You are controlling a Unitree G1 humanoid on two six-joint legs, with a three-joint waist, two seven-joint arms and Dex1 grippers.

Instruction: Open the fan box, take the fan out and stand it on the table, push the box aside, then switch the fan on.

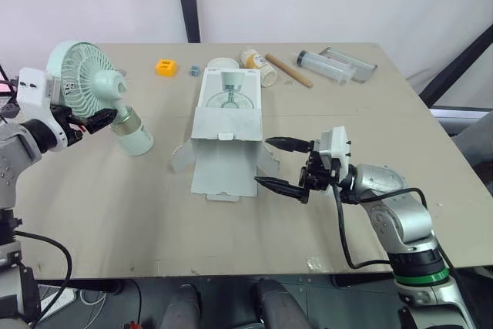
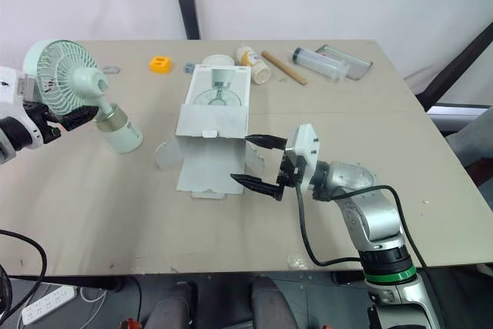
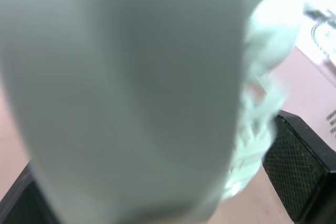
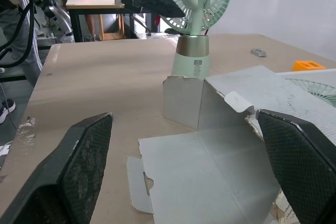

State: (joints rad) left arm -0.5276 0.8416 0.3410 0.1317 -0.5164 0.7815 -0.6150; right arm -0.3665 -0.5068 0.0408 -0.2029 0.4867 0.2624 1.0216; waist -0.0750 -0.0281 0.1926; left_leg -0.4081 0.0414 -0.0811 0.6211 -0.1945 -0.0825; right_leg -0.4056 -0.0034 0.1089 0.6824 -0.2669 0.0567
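You see silver-grey, round-shelled arms, the right arm point(image 1: 397, 213) banded by a green ring point(image 1: 420, 275) and trailing a black cable point(image 1: 340, 225), its wrist carrying a white camera block point(image 1: 335, 144) and black pointed fingers point(image 1: 289, 143) with cross-hatched pads point(image 4: 86, 156).

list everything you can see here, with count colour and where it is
fan: 1, mint green, left side of the table, base on the top
fan box: 1, white, open, table centre
block: 1, orange, far edge, left of the box
small piece: 1, grey, beside the block
round item: 1, white, behind the box
bottle: 1, pale yellow, lying at the box's far right corner
stick: 1, wooden, right of the bottle
syringe: 1, clear, far right
tray: 1, clear, behind the syringe
table: 1, tan
left end effector: 1, black, shut on the fan's neck
right end effector: 1, black, open, at the box's near right flaps
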